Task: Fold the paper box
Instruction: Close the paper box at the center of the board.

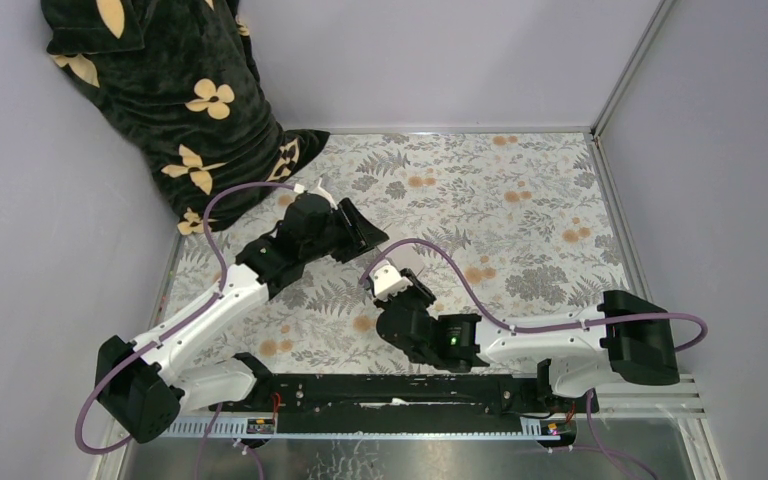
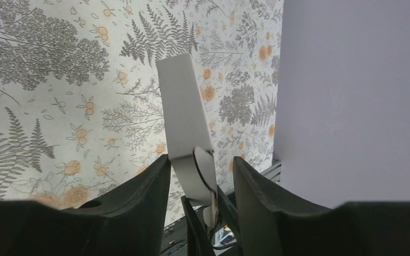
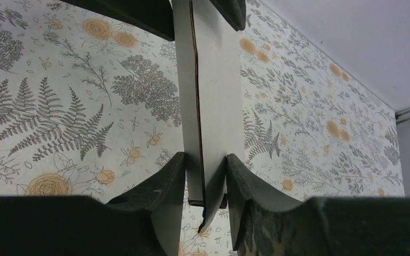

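The right claw (image 3: 205, 173) pinches the opened-out white paper box (image 3: 213, 106) above the floral counter (image 3: 58, 106). The left claw (image 2: 201, 160) stands loosely open around its other end.

Paper box (image 1: 390, 281) at right gripper (image 1: 401, 286)

Smooth matt white cardboard paper box (image 3: 213, 96), matt black plastic right gripper (image 3: 204, 158), floral printed tablecloth (image 1: 520, 200), plush dark fabric (image 1: 160, 100) at eleven o'clock.
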{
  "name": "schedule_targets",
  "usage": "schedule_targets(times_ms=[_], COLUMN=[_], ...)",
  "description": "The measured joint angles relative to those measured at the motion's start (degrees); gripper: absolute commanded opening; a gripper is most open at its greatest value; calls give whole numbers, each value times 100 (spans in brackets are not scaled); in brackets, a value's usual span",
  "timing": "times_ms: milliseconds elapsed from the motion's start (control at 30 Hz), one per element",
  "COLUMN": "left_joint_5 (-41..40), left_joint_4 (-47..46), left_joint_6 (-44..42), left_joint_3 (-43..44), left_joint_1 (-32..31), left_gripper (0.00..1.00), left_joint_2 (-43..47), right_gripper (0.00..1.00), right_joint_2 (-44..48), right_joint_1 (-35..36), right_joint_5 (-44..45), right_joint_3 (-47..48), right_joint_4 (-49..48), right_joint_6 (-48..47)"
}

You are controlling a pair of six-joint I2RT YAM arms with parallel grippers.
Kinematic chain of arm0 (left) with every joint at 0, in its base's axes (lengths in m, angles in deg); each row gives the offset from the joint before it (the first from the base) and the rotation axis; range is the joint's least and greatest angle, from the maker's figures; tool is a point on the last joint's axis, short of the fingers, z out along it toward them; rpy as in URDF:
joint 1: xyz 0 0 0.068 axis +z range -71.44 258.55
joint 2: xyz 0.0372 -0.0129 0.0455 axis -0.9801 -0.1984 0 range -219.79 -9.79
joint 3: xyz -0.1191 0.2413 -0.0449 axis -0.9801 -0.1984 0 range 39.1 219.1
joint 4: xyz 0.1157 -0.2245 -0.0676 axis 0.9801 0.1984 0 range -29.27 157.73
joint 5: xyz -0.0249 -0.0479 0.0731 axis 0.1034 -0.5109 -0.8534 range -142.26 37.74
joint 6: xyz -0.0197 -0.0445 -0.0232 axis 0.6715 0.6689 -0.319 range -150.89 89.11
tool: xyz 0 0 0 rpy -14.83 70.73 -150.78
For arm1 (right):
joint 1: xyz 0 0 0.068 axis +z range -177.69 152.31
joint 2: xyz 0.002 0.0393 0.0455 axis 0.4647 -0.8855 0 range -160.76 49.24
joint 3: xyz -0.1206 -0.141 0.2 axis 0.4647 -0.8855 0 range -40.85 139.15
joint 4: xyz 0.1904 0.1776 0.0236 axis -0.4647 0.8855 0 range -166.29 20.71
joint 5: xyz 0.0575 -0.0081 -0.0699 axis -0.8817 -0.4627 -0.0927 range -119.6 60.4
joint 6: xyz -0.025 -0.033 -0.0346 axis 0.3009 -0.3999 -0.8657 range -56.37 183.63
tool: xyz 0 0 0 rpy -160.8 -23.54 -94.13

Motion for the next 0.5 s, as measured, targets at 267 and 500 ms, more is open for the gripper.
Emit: schedule_targets(times_ms=[267, 500], left_joint_5=[7, 286], left_joint_4=[730, 1270], left_joint_6=[-686, -1508], left_joint_3=[728, 1106], left_joint_1=[188, 225], left_gripper=[60, 60], left_joint_2=[-9, 304], right_gripper=[29, 30], right_joint_2=[638, 1478], right_joint_1=[-219, -925], right_joint_5=[-761, -2470], right_joint_3=[35, 815], right_joint_4=[798, 2555], right_joint_6=[142, 452])
